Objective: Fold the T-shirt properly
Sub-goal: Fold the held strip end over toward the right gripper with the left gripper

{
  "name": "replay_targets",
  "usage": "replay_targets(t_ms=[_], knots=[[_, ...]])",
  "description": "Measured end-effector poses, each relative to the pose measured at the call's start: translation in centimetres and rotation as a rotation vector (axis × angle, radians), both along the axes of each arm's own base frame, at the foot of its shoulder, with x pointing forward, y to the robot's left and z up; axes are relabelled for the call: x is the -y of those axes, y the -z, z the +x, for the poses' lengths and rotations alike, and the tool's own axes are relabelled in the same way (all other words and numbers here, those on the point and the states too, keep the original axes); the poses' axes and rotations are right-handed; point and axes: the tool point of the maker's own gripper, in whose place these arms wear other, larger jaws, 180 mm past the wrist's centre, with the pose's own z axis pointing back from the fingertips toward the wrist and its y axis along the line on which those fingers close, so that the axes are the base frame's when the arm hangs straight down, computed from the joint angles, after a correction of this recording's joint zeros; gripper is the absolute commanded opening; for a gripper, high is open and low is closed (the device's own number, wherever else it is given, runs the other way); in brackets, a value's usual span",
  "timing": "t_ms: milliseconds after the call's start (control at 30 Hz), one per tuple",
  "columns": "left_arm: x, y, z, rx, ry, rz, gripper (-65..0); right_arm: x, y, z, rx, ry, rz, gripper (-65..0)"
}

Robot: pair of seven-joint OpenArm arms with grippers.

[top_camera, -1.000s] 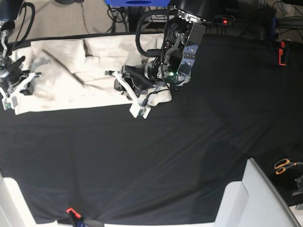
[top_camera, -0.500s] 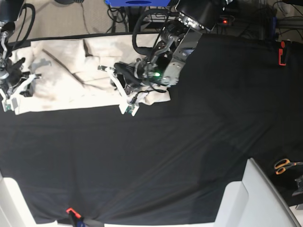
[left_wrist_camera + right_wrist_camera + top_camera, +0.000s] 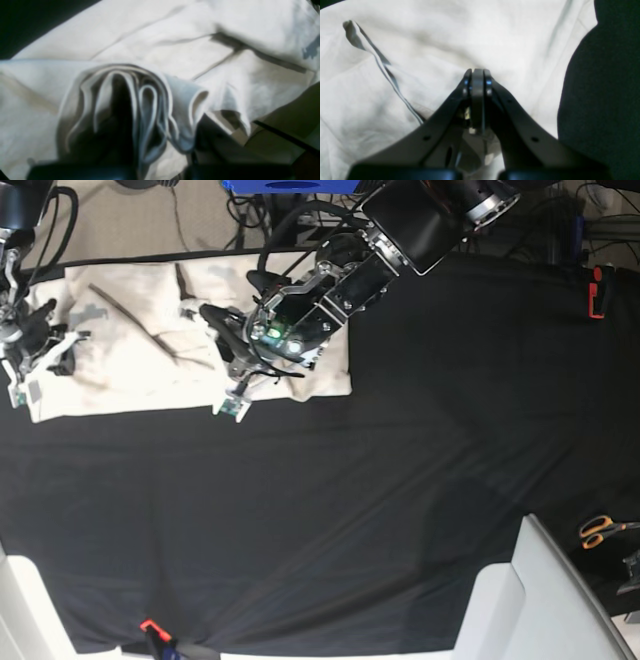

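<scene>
Both grippers we see closed, left gripper [image 3: 222, 350] pinching bunched T-shirt [image 3: 130, 370] folds upper centre, right gripper [image 3: 477, 75] clamped at shirt's left edge, gripping nothing visible.

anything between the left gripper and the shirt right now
No. The left gripper is shut on a bunched fold of the T-shirt, which lies on the black table cover. Nothing visible stands between them.
</scene>
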Motion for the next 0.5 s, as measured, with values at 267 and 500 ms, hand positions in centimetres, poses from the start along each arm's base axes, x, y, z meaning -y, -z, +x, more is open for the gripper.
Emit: replay_targets(t_ms=[267,500], knots=[[-0.06,0.03,0.03,0.002,0.004,0.004,-61.9,0.02,-0.02,0.01,0.000,0.000,-0.001,-64.8],[0.13,0.00,-0.11,0.003,0.016,0.005,-31.4,0.10,-0.35,0.66,0.013,0.000,-0.002,-64.8]])
